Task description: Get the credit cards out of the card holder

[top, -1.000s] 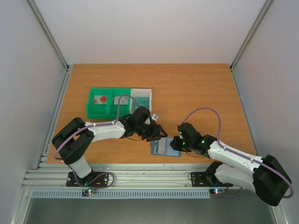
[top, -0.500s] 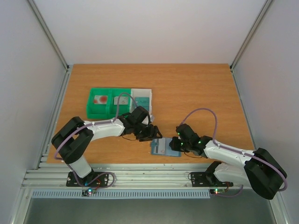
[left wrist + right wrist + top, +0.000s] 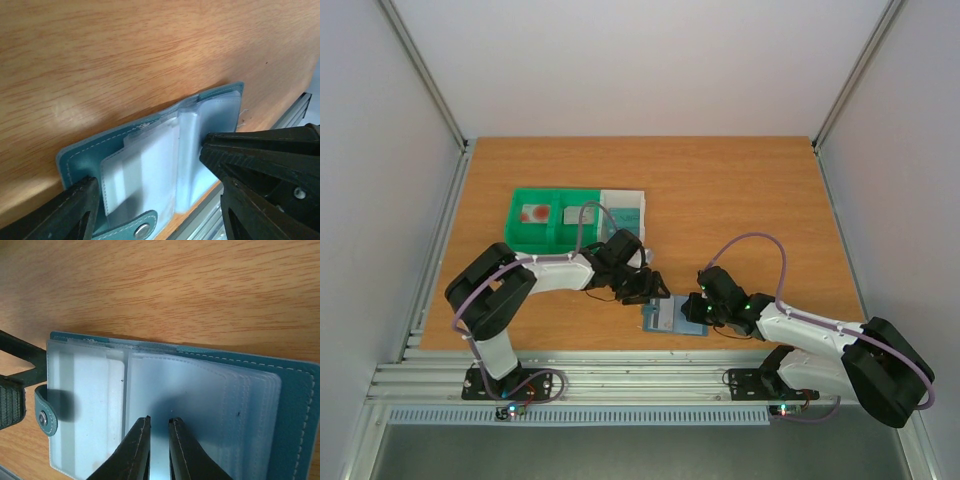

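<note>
The card holder (image 3: 670,318) lies open near the table's front edge, a teal wallet with frosted plastic sleeves (image 3: 190,405). I cannot tell whether cards sit inside the sleeves. My left gripper (image 3: 145,170) stands open, one finger at the card holder's (image 3: 80,160) outer edge and the other near my right gripper's fingers. My right gripper (image 3: 159,421) is nearly shut, its tips resting on the sleeves with nothing between them. A credit card with a red mark (image 3: 533,212) lies in the green tray, and a teal one (image 3: 623,213) lies in the white tray.
The green tray (image 3: 520,236) and the white tray (image 3: 638,200) stand side by side behind the left arm. An aluminium rail (image 3: 620,370) runs just in front of the card holder. My left gripper (image 3: 645,287) and right gripper (image 3: 698,310) are close together over the holder.
The left gripper's jaws have opened wider and dropped closer to the holder's left side. The right arm has settled lower, with its tips on the sleeves.
</note>
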`<state>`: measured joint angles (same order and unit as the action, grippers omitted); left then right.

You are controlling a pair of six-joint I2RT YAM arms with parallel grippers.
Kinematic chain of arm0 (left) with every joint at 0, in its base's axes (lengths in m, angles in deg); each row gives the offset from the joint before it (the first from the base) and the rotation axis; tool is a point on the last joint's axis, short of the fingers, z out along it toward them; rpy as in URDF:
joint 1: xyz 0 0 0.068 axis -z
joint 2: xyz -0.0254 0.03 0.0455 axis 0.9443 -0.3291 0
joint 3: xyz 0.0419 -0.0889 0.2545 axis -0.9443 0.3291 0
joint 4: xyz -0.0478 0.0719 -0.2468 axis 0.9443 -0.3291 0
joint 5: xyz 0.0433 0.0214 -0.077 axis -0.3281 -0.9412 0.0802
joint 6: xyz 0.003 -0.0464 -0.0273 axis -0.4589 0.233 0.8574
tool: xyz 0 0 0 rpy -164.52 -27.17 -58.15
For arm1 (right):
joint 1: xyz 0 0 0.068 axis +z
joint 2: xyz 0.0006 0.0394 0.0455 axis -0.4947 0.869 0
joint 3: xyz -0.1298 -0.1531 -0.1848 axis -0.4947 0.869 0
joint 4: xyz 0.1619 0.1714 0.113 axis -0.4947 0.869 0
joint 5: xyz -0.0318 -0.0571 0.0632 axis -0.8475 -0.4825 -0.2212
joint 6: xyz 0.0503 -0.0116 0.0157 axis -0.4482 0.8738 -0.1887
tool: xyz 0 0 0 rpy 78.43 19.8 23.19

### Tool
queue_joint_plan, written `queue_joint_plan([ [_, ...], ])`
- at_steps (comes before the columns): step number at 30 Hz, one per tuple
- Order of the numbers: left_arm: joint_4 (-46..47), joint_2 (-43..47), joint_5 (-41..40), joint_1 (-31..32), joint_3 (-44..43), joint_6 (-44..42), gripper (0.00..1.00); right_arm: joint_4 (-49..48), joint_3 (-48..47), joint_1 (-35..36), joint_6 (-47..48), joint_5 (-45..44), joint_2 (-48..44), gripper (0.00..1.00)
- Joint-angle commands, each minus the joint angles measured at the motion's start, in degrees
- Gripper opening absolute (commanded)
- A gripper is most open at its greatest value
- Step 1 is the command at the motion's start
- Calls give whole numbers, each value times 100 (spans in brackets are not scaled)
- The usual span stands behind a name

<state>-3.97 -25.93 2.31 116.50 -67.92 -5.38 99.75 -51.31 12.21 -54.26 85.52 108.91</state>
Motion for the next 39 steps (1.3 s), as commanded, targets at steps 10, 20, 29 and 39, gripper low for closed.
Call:
queue_joint_plan([
  [10, 1440, 213, 615, 68, 319, 811, 60, 225, 381, 40, -129, -193, 208, 14],
  [20, 1858, 373, 604, 419, 251, 1315, 58, 134, 383, 41, -96, -291, 213, 13],
  [29, 1853, 328, 556, 489, 199, 1322, 58, 310, 361, 40, -30, -304, -120, 13],
  [39, 2192, 51, 627, 524, 45, 1444, 58, 1124, 199, 41, 127, -404, -1416, 18],
])
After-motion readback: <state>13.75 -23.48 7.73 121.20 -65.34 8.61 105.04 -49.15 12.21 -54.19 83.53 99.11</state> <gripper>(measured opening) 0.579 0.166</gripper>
